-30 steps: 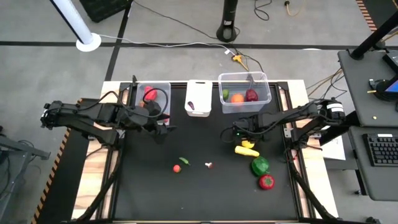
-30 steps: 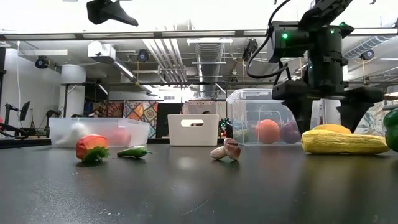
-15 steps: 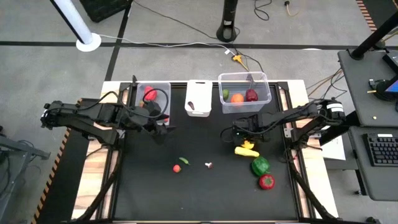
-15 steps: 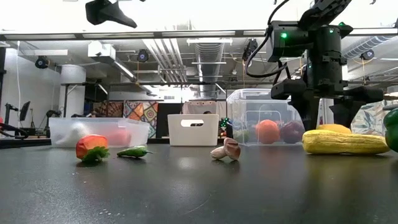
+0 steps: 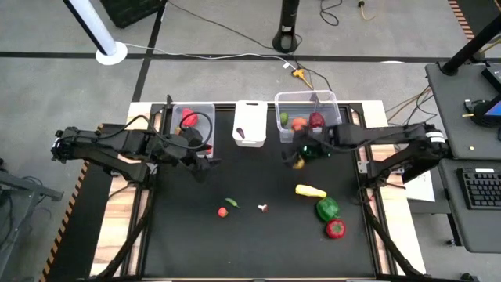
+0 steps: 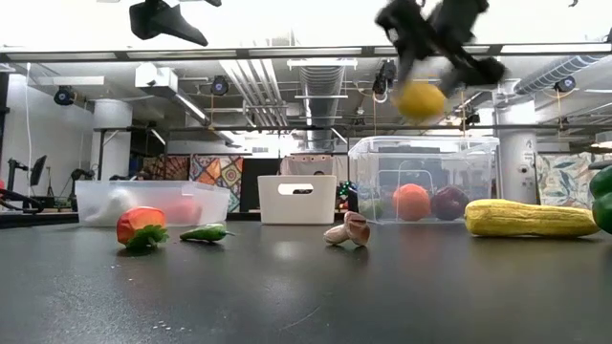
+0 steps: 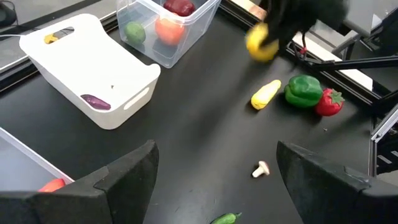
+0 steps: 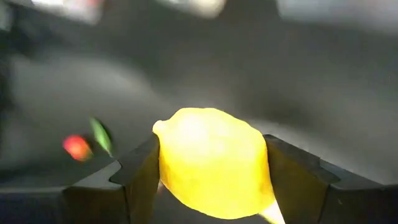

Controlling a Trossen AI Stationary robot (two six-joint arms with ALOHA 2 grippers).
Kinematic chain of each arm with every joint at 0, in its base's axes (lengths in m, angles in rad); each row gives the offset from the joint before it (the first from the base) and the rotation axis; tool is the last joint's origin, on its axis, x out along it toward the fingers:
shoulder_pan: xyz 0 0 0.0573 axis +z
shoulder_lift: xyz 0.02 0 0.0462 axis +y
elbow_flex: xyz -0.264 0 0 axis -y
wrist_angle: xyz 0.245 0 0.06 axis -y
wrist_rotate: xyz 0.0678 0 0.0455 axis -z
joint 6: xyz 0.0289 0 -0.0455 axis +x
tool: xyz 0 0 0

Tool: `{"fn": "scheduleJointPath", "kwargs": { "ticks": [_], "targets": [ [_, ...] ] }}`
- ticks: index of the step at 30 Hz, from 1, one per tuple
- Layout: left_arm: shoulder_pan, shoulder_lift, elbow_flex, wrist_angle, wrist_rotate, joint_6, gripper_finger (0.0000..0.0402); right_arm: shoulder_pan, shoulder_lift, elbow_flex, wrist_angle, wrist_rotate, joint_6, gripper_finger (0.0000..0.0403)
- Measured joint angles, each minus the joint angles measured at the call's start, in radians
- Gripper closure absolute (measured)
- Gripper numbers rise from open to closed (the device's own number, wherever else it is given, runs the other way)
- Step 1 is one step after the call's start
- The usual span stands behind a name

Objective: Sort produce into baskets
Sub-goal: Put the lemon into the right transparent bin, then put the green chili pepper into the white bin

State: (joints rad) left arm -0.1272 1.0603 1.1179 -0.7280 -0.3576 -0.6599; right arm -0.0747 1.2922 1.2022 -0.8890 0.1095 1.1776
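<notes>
Right pincer (image 5: 298,159) is raised above the worktop (image 5: 250,243), clamped on a yellow lemon (image 8: 213,163), just near of the wide clear tub (image 5: 308,117) at far right. Left pincer (image 7: 214,177), fingers apart, hangs empty beside the far-left clear tub (image 5: 192,125). The tub's contents, possibly an orange (image 6: 412,202), are blurred.
</notes>
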Motion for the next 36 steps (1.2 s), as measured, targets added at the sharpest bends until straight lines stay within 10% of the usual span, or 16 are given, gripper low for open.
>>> {"fn": "scheduleJointPath", "kwargs": {
  "ticks": [7, 17, 36],
  "targets": [
    [0.000, 0.000, 0.000, 0.001, 0.000, -0.004, 0.0096, -0.231, 0.057, 0.291, -0.133, 0.181, -0.249, 0.0156],
    [0.000, 0.000, 0.000, 0.001, 0.000, -0.061, 0.0096, -0.589, 0.168, 0.346, -0.227, 0.056, -0.522, 0.0110],
    [-0.023, 0.199, -0.001, 0.002, 0.164, 0.002, 0.0096, -0.513, 0.094, 0.345, -0.229, 0.018, -0.631, 0.0037]
  ]
}}
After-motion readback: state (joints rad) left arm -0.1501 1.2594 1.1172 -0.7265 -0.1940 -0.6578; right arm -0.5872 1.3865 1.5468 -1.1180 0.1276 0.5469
